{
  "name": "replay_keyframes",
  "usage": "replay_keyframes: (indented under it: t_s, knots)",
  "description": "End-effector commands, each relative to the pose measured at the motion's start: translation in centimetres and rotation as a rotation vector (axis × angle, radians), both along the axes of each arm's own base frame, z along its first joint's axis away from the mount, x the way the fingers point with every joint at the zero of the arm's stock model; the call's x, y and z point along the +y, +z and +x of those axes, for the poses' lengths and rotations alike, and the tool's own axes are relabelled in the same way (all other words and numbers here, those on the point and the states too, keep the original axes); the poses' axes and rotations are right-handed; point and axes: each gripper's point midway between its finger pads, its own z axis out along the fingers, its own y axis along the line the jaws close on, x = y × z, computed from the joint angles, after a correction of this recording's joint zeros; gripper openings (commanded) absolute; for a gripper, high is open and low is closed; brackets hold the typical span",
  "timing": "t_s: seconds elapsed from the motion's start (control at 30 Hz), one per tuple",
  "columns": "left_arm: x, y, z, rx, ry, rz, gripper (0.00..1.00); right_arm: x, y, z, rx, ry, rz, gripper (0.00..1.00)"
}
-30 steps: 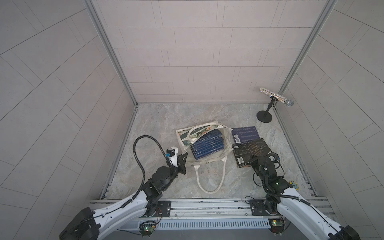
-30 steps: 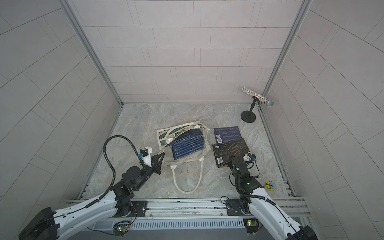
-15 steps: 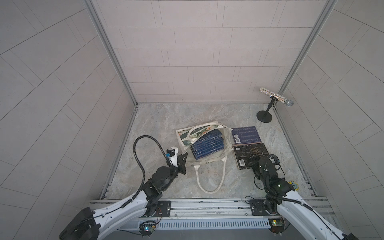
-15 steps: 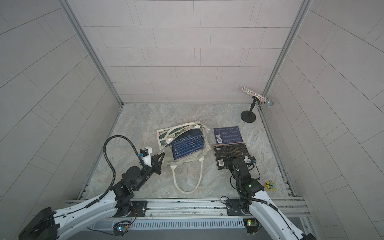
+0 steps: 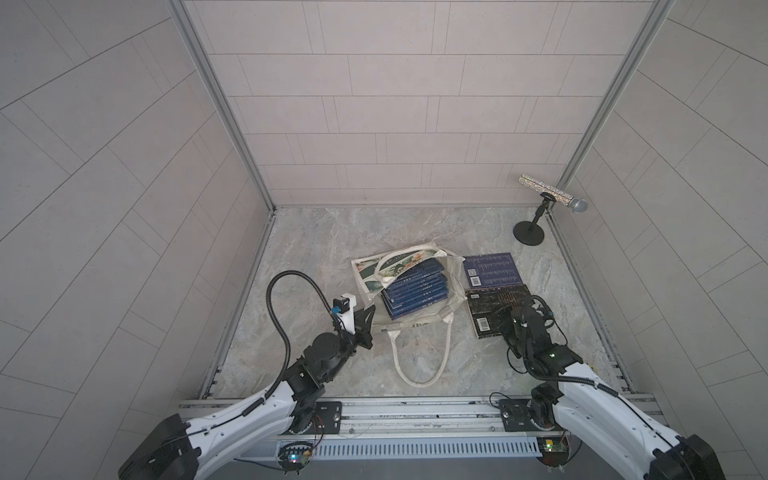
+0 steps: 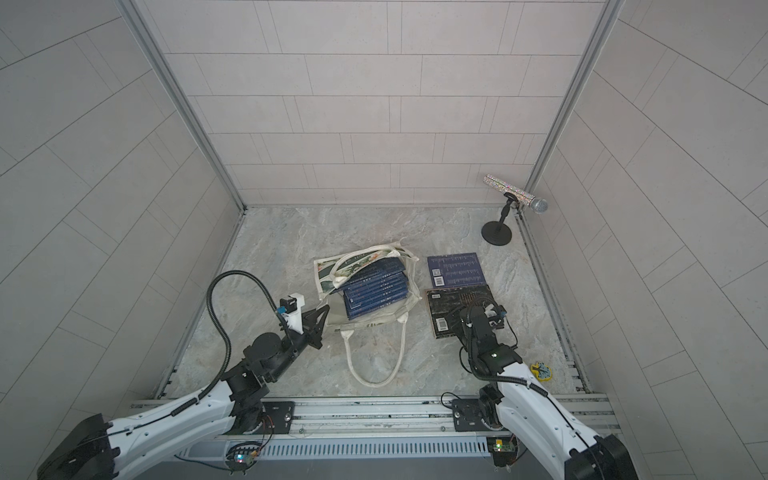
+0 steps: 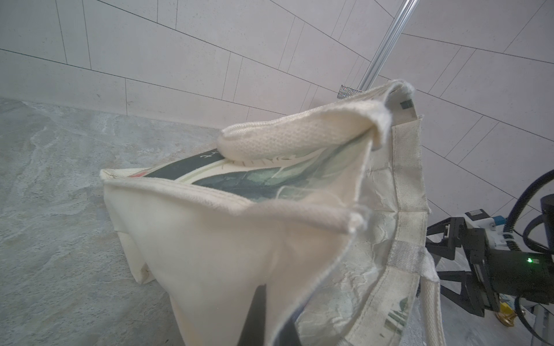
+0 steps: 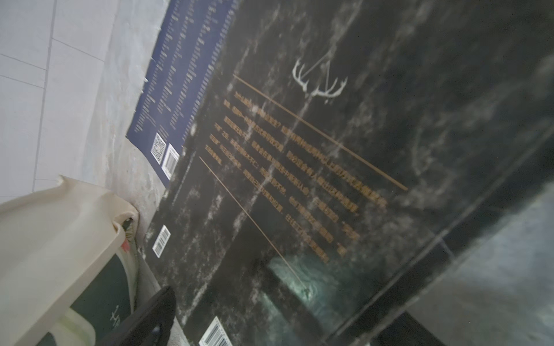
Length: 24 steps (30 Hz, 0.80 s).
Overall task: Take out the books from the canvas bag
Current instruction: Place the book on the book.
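The cream canvas bag (image 5: 368,276) (image 6: 328,276) lies on the floor with its mouth open. A stack of navy books (image 5: 415,291) (image 6: 376,291) shows inside it. My left gripper (image 5: 368,318) (image 7: 269,326) is shut on the bag's (image 7: 209,239) near edge and holds the fabric up. One navy book (image 5: 492,270) (image 8: 186,75) and a black-brown book (image 5: 486,305) (image 8: 329,149) lie flat on the floor to the right of the bag. My right gripper (image 5: 513,318) (image 8: 269,329) hovers open over the black-brown book's near edge, holding nothing.
The bag's rope handle (image 5: 419,361) loops toward the front rail (image 5: 415,411). A microphone on a stand (image 5: 540,203) is in the back right corner. A small yellow object (image 6: 542,371) lies near the right arm. Tiled walls close in three sides.
My right gripper has opened and let go of the black-brown book, which now lies flat beside the navy book. The right arm has moved forward a little. The left gripper has not moved.
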Motion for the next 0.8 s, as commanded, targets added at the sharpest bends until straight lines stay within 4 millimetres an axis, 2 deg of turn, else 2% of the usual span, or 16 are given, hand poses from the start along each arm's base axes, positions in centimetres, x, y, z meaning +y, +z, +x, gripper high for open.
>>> replay_keyframes:
  t_s: [0.0,0.1,0.23,0.37,0.57,0.77]
  knots:
    - [-0.4,1.3,0.0,-0.030,-0.012,-0.009,0.00,0.9,0.8,0.5,-0.023,0.013,0.059,0.99]
    - [-0.4,1.3,0.0,-0.029,-0.014,-0.009,0.00,0.7,1.4,0.1,-0.052,0.008,0.065,1.00]
    - [-0.5,1.2,0.1,-0.026,-0.018,-0.010,0.00,-1.3,2.6,-1.0,-0.052,-0.038,-0.027,1.00]
    - [-0.7,1.3,0.0,-0.027,-0.024,-0.012,0.00,-2.5,1.8,-2.8,0.030,-0.087,-0.053,1.00]
    - [-0.5,1.2,0.1,-0.028,-0.017,-0.009,0.00,-1.7,1.7,-3.0,0.084,-0.027,-0.057,1.00]
    - [-0.5,1.3,0.0,-0.031,-0.017,-0.012,0.00,0.8,5.1,-2.0,-0.002,0.127,-0.029,1.00]
